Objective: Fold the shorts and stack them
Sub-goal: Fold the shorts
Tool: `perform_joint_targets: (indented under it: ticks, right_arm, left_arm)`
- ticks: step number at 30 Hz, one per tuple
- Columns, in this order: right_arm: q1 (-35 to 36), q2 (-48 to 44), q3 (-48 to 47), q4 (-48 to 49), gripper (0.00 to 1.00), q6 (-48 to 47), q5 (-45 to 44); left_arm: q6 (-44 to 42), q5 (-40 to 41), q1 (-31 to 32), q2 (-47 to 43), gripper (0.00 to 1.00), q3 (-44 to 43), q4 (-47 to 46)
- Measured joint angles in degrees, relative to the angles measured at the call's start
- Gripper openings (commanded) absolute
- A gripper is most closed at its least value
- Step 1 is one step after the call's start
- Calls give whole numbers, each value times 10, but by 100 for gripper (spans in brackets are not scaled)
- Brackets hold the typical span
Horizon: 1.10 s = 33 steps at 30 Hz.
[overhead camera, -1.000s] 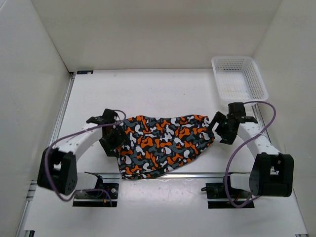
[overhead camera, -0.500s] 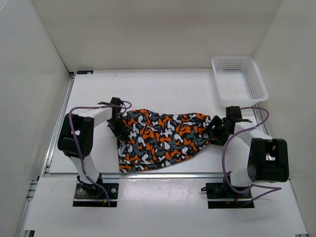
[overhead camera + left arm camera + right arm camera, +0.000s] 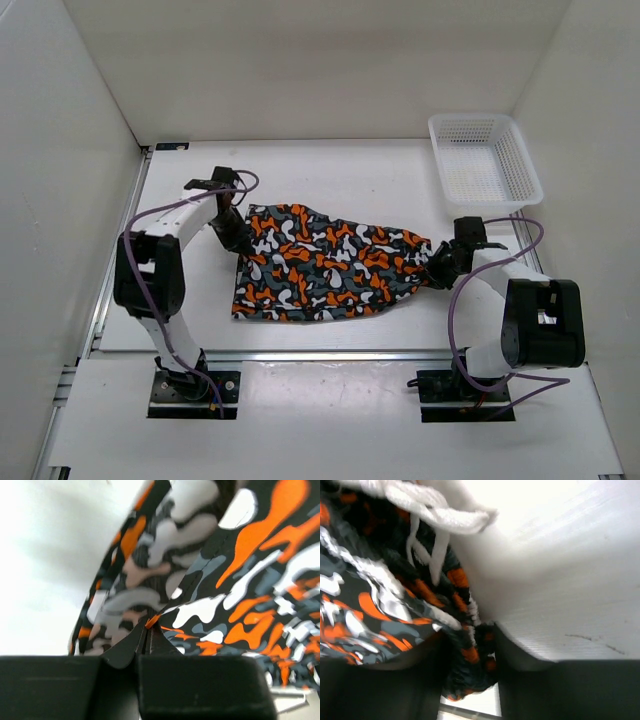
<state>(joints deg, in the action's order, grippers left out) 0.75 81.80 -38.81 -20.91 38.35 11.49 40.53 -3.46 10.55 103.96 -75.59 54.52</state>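
The camouflage-print shorts [image 3: 325, 265] lie spread across the middle of the table. My left gripper [image 3: 240, 243] pinches the middle of their left edge; in the left wrist view [image 3: 148, 625] the jaws are pressed together on a thin edge of the cloth [image 3: 240, 580]. My right gripper [image 3: 437, 270] sits at the right end of the shorts. In the right wrist view [image 3: 470, 650] a bunched wad of the waistband [image 3: 467, 655] fills the gap between the fingers, and the white drawstring [image 3: 435, 507] hangs loose above.
A white mesh basket [image 3: 484, 160] stands at the back right corner of the table. White walls close in the table on the left, the back and the right. The metal rail [image 3: 330, 353] runs along the near edge.
Both grippers came down onto the ends of the shorts and closed on them. The left arm swung straight back with the left edge, and the shorts now lie stretched flatter and further back.
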Motion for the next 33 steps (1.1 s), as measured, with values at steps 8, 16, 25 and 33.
perform_joint_targets:
  ticks: [8, 16, 25, 33]
  right_arm:
    - [11, 0, -18, -3, 0, 1, -13]
    - [17, -11, -35, -20, 0, -4, -14]
    - [16, -16, -38, -37, 0, -23, -68]
    - [51, -22, -98, -83, 0, -45, -120]
  left_arm:
    - [-11, -11, -9, -57, 10, 30, 9]
    - [-22, -32, -16, -138, 31, 127, 9]
    - [-42, 6, -80, -118, 45, 145, 19]
    - [-46, 7, -100, -3, 10, 93, -26]
